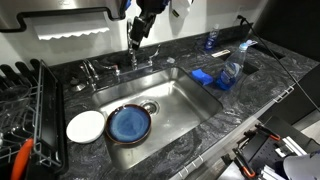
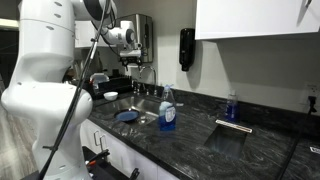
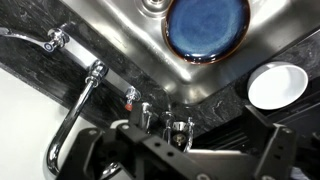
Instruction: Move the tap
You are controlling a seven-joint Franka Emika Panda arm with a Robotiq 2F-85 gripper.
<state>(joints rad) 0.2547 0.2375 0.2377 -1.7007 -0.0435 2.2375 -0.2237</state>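
So the counter here is dark grey marbled stone [image 1: 200, 140] with a stainless steel sink [image 1: 190, 100] sunk into it, and the tall chrome gooseneck tap [image 3: 80, 100] stands on the strip behind the basin. A round blue plate [image 1: 129, 123] sits on the sink floor near the drain, with a round white bowl [image 1: 85, 126] right at the rim, out on the counter. At one end there's a black wire dish rack [image 1: 25, 110], at the other a blue sponge-like pad [image 1: 205, 77] and a clear bottle of blue liquid [image 2: 167, 108].
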